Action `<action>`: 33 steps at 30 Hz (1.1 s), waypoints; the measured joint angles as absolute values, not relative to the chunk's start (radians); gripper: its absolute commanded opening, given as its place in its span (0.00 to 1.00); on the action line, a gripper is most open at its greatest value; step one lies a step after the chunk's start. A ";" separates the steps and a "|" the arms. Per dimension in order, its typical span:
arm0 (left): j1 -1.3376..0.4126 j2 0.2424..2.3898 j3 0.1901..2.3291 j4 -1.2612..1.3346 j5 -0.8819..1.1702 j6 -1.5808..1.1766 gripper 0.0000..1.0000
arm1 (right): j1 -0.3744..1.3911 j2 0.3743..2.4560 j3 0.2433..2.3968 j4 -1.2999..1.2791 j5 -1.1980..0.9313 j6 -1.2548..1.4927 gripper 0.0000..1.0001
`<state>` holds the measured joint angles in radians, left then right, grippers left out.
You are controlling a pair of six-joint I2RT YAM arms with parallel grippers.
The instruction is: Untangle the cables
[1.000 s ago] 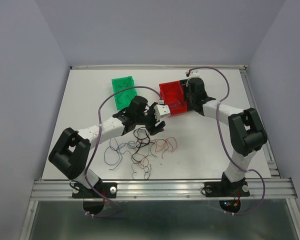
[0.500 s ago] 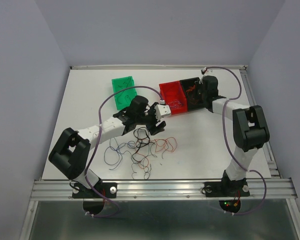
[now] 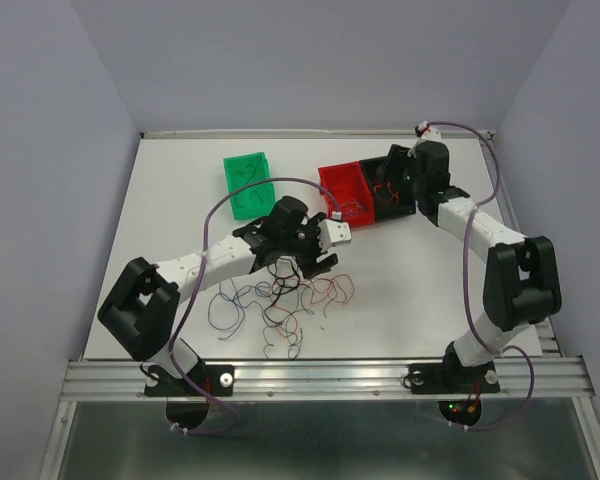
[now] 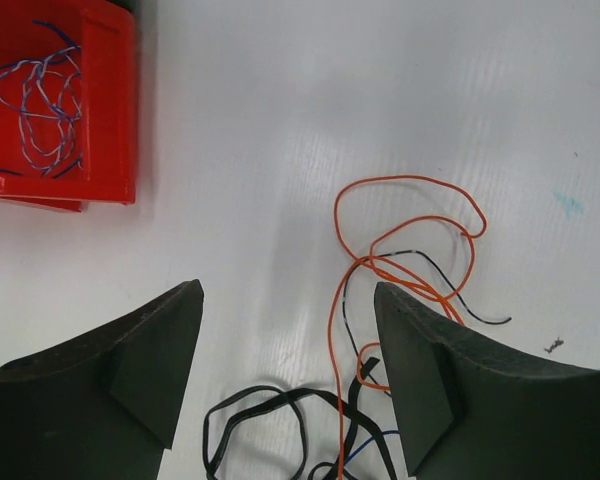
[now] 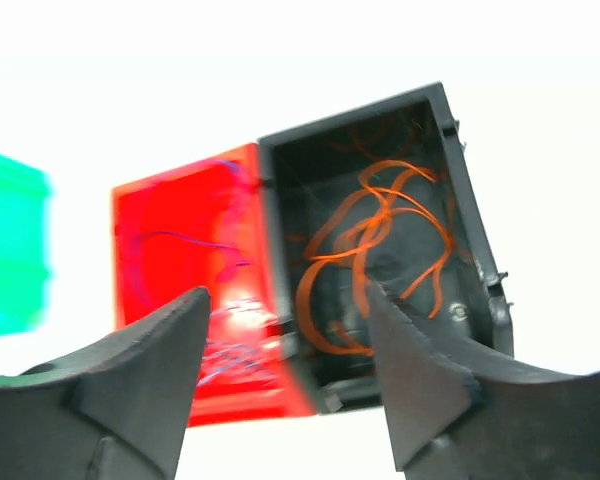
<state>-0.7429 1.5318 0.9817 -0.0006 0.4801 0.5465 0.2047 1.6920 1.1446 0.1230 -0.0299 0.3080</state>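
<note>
The cables [image 3: 280, 298] lie as a loose tangle of red, orange, black and blue strands on the white table, near the front middle. My left gripper [image 3: 318, 258] hangs open just over the tangle's far edge. In the left wrist view its jaws [image 4: 288, 295] stand wide, with an orange wire [image 4: 410, 215] and a black wire [image 4: 260, 420] on the table between and below them, nothing gripped. My right gripper [image 5: 287, 295] is open over the black bin [image 3: 372, 172], where orange wires [image 5: 370, 240] lie.
A red bin [image 3: 342, 190] with blue-purple wires [image 4: 35, 100] stands against the black bin [image 5: 310, 180]. A green bin [image 3: 248, 185] sits at the back left. Lilac arm cables loop above both arms. A metal rail runs along the table's near edge.
My right gripper has risen over the black bin and opened. My left gripper has barely moved above the tangle.
</note>
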 measured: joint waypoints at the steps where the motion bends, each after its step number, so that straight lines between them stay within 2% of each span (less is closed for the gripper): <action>1: -0.751 1.529 0.982 -0.016 0.469 0.556 0.82 | 0.211 1.655 1.142 0.105 -0.026 0.324 0.72; 10: -0.777 1.456 0.934 -0.102 0.369 0.602 0.82 | 0.297 1.267 0.888 0.049 -0.027 0.457 0.72; 15: -0.791 1.450 0.911 -0.120 0.385 0.644 0.82 | 0.302 1.216 0.812 0.026 -0.057 0.490 0.72; 26: -0.904 1.394 0.796 -0.125 0.405 0.783 0.82 | 0.338 1.232 0.809 0.028 -0.111 0.502 0.72; 33: -0.902 1.267 0.746 -0.110 0.442 0.836 0.82 | 0.342 1.209 0.809 0.028 -0.117 0.502 0.72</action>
